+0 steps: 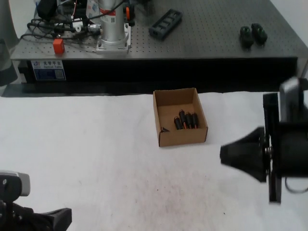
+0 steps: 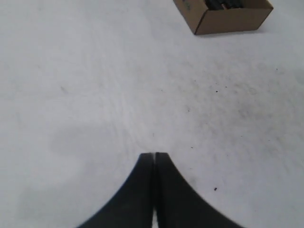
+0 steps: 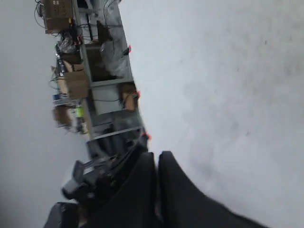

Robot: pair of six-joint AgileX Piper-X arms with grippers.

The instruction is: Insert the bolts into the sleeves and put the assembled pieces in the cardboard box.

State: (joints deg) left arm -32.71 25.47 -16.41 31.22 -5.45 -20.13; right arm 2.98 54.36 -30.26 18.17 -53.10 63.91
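Note:
The cardboard box [image 1: 179,140] stands open on the white cloth near the middle. Several black pieces with orange bands [image 1: 186,120] lie side by side inside it, and one small dark piece [image 1: 164,129] rests by its near-left wall. My right gripper [image 1: 223,154] hovers to the right of the box, pointing towards it, shut and empty; its fingers [image 3: 142,166] are pressed together. My left gripper [image 1: 69,215] sits low at the near left, far from the box, also shut [image 2: 154,155] on nothing. The left wrist view catches a corner of the box [image 2: 228,20] farther off.
Behind the cloth runs a dark perforated bench [image 1: 216,43] with a metal post [image 1: 113,29], an orange block [image 1: 58,45], cables, a black slotted tray [image 1: 165,23] and two black parts [image 1: 252,34]. White cloth [image 1: 106,144] spreads wide around the box.

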